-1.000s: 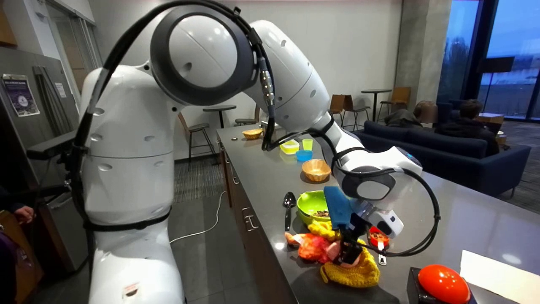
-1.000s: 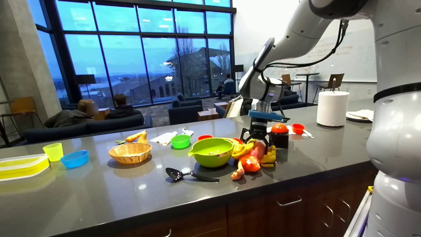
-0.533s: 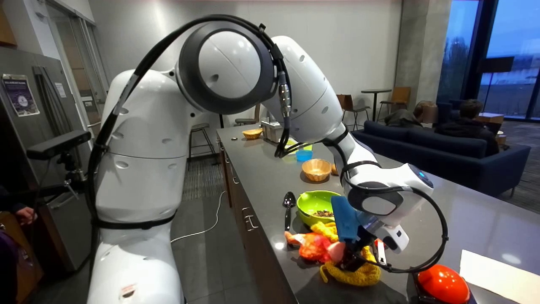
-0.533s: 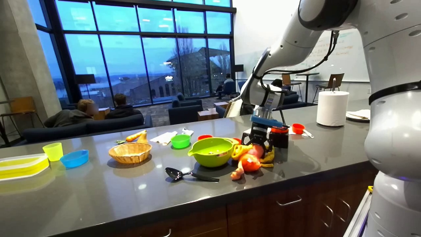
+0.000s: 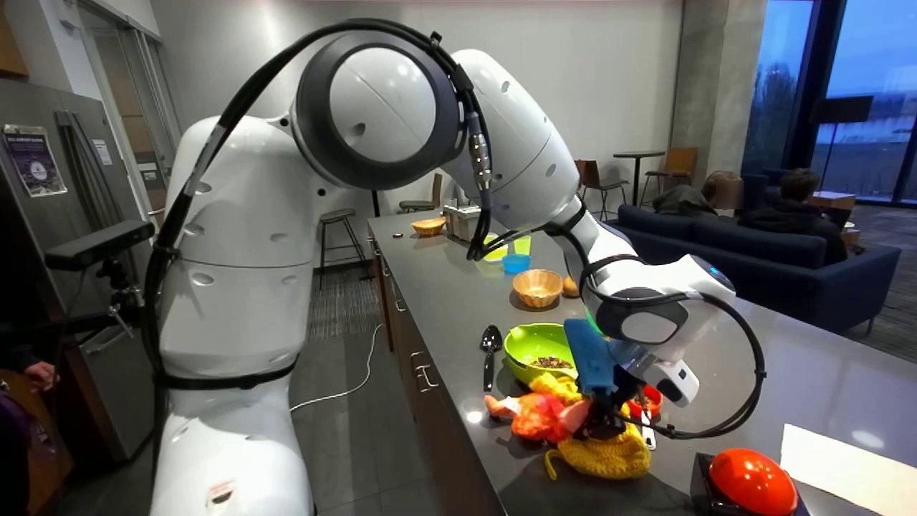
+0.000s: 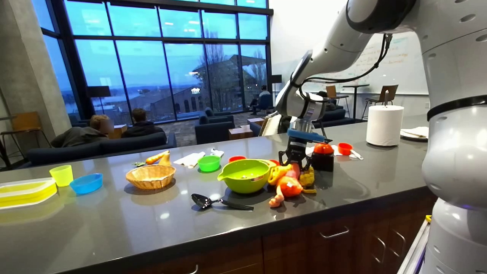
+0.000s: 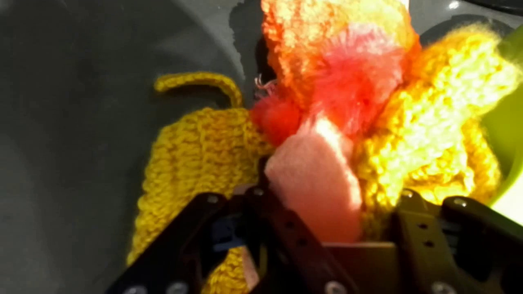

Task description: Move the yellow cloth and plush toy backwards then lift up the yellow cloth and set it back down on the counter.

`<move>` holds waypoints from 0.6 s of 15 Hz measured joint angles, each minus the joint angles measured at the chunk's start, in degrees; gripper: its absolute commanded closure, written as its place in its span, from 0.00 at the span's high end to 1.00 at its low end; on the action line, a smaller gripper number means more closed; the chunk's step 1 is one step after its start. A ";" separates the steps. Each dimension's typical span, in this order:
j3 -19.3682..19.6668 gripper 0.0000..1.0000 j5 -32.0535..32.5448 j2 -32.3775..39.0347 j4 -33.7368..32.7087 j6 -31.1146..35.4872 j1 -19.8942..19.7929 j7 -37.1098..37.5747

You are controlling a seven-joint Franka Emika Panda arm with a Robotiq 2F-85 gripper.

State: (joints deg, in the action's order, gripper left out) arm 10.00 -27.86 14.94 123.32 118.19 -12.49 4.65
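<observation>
The plush toy [image 5: 534,416], orange and red with a pink part, lies on the grey counter and also shows in an exterior view [image 6: 290,187]. The knitted yellow cloth [image 5: 612,459] lies under and beside it. In the wrist view, the yellow cloth [image 7: 196,151] shows on both sides of the plush toy [image 7: 314,183]. My gripper [image 6: 293,163] is low over the toy and cloth, with its fingers half open. In the wrist view, the pink part lies between the fingers of the gripper [image 7: 333,194]. The fingertips' contact with the cloth is hidden.
A green bowl [image 6: 243,179] stands right beside the toy and cloth. A black spoon [image 6: 220,203] lies near the counter edge. A red button on a black box [image 5: 752,480] and a red measuring cup [image 5: 648,401] stand close by. A wicker basket [image 6: 150,177] stands farther along.
My gripper dipped lower onto the toy and cloth, then rose slightly. The toy and cloth have shifted a little. The fingers are now closing.
</observation>
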 measured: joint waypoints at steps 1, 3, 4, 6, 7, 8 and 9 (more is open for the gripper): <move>-0.03 0.26 1.19 -0.72 -0.19 -0.15 0.41 1.07; -0.05 0.22 4.08 -2.78 -0.51 -0.90 1.39 3.92; -0.06 0.22 5.62 -3.93 -0.75 -1.58 1.92 5.60; -0.09 0.20 9.05 -6.54 -1.40 -3.51 3.02 9.54; -0.14 0.19 10.87 -7.96 -1.89 -4.80 3.59 11.64; -0.22 0.19 12.79 -9.41 -2.54 -6.36 4.13 13.78; -0.41 0.19 14.66 -10.78 -3.37 -8.10 4.61 15.84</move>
State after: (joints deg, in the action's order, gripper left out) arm 9.58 -13.19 4.15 119.95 110.09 -7.89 20.49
